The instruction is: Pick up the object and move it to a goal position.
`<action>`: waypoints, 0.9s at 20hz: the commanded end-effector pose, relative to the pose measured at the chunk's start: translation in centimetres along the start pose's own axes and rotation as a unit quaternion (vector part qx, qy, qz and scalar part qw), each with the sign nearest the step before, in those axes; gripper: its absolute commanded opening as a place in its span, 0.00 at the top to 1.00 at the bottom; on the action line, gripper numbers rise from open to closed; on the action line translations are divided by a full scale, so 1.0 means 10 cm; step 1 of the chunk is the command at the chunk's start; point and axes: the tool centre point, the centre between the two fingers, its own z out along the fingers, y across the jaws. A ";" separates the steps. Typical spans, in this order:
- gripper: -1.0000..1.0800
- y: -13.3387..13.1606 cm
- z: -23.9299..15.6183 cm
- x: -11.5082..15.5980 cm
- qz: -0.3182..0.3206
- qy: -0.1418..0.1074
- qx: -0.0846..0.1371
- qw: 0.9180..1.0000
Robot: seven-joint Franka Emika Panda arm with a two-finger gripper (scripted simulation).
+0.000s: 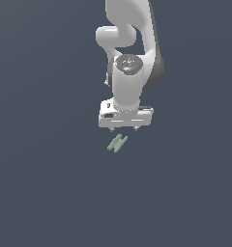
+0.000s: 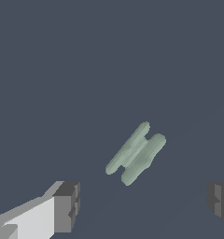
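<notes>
The white arm hangs over the dark floor, its gripper spread wide and empty. The mint-green object lies just below it, untouched and off-centre between the fingers. Nothing is grasped yet; closing, lifting and carrying all remain.

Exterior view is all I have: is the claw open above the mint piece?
Observer: Yes. The wrist view shows the claw wide open, with nothing held between its fingers.
Operator: Is it touching the piece?
Observer: No. The piece lies clear of both fingers, with bare floor all around it.
Operator: How does it lie?
Observer: Its two bars run diagonally to the line between the fingers.
</notes>
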 end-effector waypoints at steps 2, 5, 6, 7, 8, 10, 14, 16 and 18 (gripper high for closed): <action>0.04 0.00 0.00 0.00 0.000 0.000 0.000 1.000; 0.04 -0.02 -0.05 0.01 0.002 0.000 0.000 1.000; 0.04 -0.03 -0.07 0.01 0.002 0.000 0.000 1.000; 0.04 -0.04 -0.10 0.01 0.002 0.000 0.000 1.000; 0.04 -0.05 -0.12 0.01 0.002 0.000 0.000 1.000; 0.04 -0.06 -0.16 0.02 0.000 0.000 0.000 1.000; 0.04 -0.06 -0.15 0.02 0.000 0.000 0.000 1.000; 0.04 -0.06 -0.13 0.02 0.004 0.000 0.000 1.000; 0.04 -0.05 -0.10 0.02 0.012 0.000 0.000 1.000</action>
